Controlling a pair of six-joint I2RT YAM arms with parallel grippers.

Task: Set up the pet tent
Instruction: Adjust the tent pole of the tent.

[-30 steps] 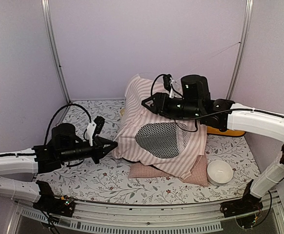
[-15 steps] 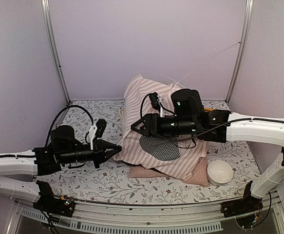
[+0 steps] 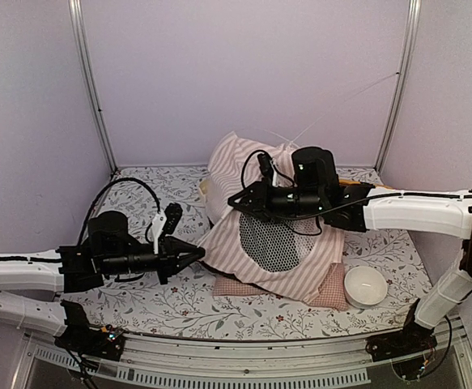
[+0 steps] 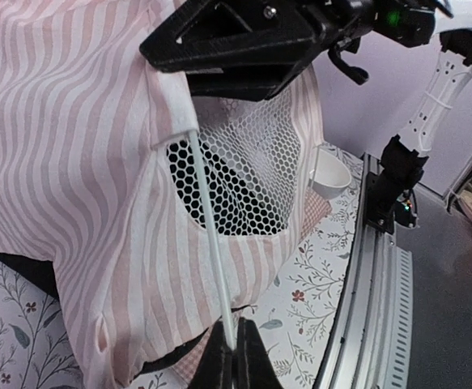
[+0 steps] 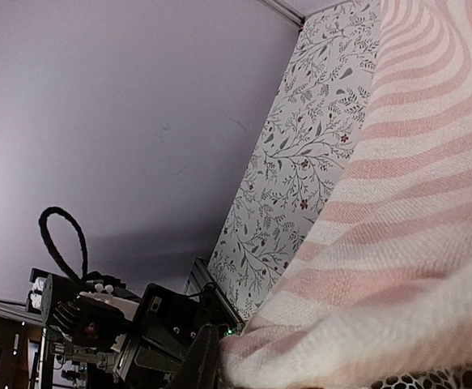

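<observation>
Over floral table (image 3: 179,304), your left arm lies low, left gripper (image 4: 237,356) pinching pole (image 4: 207,219); right gripper (image 3: 237,199) reaches left, part open at pet tent (image 3: 304,271).

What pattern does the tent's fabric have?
The pet tent has pink-and-white stripes, shown best in the left wrist view.

Top view — bright, even, diffuse light from overhead, no glare. Soft shadows lie on the table (image 3: 179,304) beneath the left arm (image 3: 25,275) and right arm (image 3: 414,211). Corners slightly darker; frame posts (image 3: 92,89) lean outward, a mild wide-angle distortion.
Left wrist view — well lit; stripes and mesh of the pet tent (image 4: 74,162) crisp, far right background a little soft.
Right wrist view: dimmer; near fabric at lower right out of focus; purple wall (image 5: 98,97) darkens toward lower left.
</observation>
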